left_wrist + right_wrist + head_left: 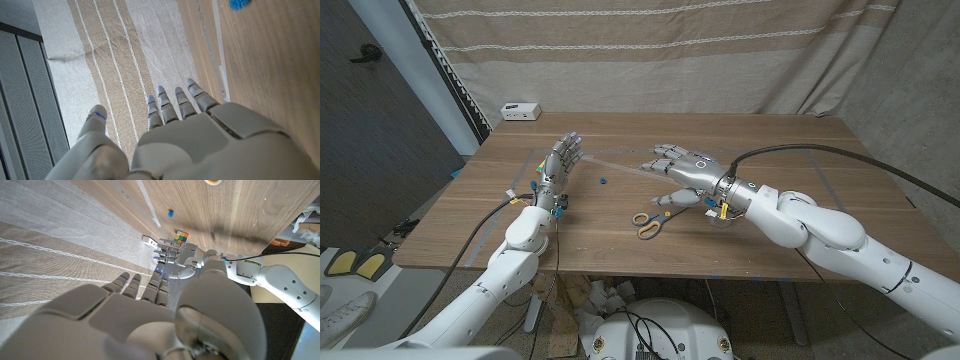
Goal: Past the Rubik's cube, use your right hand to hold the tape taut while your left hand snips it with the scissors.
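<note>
The wooden worktop (620, 235) has a smooth brown grain. A thin strip of clear tape (615, 164) stretches across it in the upper middle of the head view, from the left hand (558, 160) toward the right hand (685, 168). The left hand hovers edge-down left of centre, fingers (170, 105) straight, a little apart and holding nothing. The right hand hovers right of centre, palm down, its fingers spread wide and empty. Scissors (650, 222) with orange loop handles lie just below the right hand. A colourful Rubik's cube (181, 237) sits beside the left hand. A small blue object (604, 181) lies between the hands.
</note>
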Controlling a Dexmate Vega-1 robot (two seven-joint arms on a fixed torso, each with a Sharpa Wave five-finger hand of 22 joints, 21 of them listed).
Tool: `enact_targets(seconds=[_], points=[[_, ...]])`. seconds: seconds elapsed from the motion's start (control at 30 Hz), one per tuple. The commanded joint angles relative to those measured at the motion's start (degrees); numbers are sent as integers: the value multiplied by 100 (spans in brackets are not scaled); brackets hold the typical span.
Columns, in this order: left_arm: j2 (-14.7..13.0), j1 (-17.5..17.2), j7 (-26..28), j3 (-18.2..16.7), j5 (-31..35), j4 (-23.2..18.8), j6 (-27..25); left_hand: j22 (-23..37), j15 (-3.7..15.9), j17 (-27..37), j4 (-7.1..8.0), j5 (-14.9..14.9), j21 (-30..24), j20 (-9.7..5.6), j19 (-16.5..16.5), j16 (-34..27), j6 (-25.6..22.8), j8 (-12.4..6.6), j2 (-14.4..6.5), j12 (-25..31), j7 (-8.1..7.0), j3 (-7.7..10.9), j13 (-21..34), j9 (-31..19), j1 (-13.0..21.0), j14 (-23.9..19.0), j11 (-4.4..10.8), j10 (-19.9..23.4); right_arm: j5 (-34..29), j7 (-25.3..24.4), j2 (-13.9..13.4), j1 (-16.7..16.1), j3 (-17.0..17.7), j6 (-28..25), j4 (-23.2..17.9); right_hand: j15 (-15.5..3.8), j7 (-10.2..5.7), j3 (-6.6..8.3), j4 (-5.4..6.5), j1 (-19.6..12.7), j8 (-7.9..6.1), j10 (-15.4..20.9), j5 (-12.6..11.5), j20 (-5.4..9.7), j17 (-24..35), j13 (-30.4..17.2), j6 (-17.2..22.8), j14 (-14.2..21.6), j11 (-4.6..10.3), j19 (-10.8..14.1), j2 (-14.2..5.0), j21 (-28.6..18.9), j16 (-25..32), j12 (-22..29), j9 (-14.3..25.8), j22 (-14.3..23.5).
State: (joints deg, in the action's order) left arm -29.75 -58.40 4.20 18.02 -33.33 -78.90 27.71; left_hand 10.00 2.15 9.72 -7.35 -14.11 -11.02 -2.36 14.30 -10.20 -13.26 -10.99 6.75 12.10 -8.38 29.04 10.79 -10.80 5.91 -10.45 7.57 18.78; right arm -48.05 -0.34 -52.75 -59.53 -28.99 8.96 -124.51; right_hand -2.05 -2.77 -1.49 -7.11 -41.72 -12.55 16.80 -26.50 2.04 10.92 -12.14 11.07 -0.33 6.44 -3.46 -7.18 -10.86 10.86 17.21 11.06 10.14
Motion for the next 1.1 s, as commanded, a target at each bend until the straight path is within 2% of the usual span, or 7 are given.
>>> enact_targets(seconds=[0.03,0.67,1.1], points=[[-41,-55,46,-35,24,-96,12,23,741,28,10,-12,-18,-505,-23,-19,6,6,29,1,2,-11,32,-25,-51,32,-4,1,-97,294,67,204,-162,-1,51,-635,4,-34,-5,-88,-48,38,0,182,11,-28,39,-4,-20,2,-11,-35,12,47,22,11],[-9,-127,23,-55,1,-127,115,21,754,25,7,-17,-19,-505,-25,-21,2,-7,27,6,0,-23,31,-23,-56,29,2,22,-184,593,173,414,-354,-48,132,-666,70,-26,-44,-202,-73,211,-6,146,-1,-76,133,187,-25,48,-14,-49,66,162,24,9],[-97,-201,200,-40,221,-268,48,21,745,24,6,-19,-17,-514,-32,-22,-10,-18,24,4,27,-30,31,-23,-59,27,-2,21,-153,744,159,524,-436,16,203,-611,68,-34,-37,-221,-66,194,-2,149,-4,-97,141,117,-27,12,-17,-34,26,178,26,9]])
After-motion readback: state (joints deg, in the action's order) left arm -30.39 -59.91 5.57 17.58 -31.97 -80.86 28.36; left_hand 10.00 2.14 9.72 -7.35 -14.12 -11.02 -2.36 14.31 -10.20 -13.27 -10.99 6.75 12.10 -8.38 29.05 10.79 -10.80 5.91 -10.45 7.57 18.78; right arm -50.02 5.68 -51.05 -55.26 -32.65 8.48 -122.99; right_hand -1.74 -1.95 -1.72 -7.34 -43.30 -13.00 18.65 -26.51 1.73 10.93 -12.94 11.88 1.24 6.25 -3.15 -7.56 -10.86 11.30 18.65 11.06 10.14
